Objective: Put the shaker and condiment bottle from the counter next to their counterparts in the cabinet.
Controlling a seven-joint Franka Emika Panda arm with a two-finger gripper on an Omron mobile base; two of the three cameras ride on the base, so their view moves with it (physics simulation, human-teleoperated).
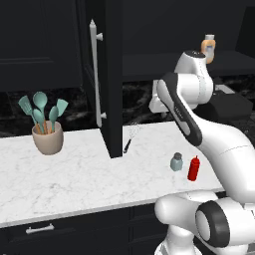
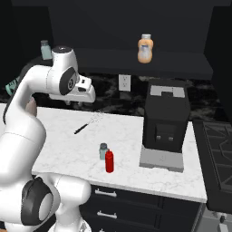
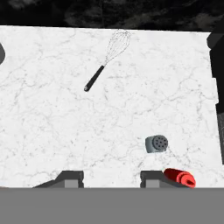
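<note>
Hand view, shaker beyond fingers, condiment bottle beside

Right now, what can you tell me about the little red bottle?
The red bottle is a small squeeze bottle, red all over, smooth like plastic, with a tapered pointed nozzle on top. It stands upright on the white marble counter, near the front edge. The grey-capped shaker stands right beside it, slightly shorter; whether they touch is unclear. Nothing holds the bottle.
</note>
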